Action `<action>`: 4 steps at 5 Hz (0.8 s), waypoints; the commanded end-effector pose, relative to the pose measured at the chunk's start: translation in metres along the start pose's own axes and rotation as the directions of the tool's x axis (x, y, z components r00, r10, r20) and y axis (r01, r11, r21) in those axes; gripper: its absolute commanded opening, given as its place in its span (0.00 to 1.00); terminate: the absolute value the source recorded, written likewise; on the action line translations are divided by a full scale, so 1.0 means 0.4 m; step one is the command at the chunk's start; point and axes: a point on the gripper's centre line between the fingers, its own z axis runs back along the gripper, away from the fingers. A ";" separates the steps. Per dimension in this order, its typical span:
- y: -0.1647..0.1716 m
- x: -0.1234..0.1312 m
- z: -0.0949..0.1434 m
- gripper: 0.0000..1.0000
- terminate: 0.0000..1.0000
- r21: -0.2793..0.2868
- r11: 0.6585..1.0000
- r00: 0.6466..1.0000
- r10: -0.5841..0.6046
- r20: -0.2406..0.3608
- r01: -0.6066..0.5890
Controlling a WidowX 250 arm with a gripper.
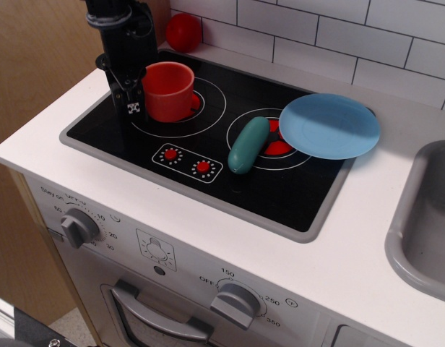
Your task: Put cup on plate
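At far left, the black tool (134,101) stands pressed against the left side of the red-orange cup (168,90), hiding the handle; whether its fingers are closed cannot be told. Behind the tool lies a red ball (183,32). To its right, on the black surface (280,188), lie a green oblong toy (248,144) and, farther right, the light blue plate (329,126).

single fixed view, high front-right, angled down on the toy stovetop (208,144). mid range: tiled backsplash (316,36) at top, oven knobs (237,300) at bottom, sink (425,224) cropped right.
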 end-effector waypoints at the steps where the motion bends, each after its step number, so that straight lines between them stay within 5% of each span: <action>1: 0.030 0.041 0.063 0.00 0.00 0.024 0.996 0.996 0.089 0.006 -0.089; 4: -0.038 0.157 0.136 0.00 0.00 0.034 0.993 0.987 0.109 0.115 -0.114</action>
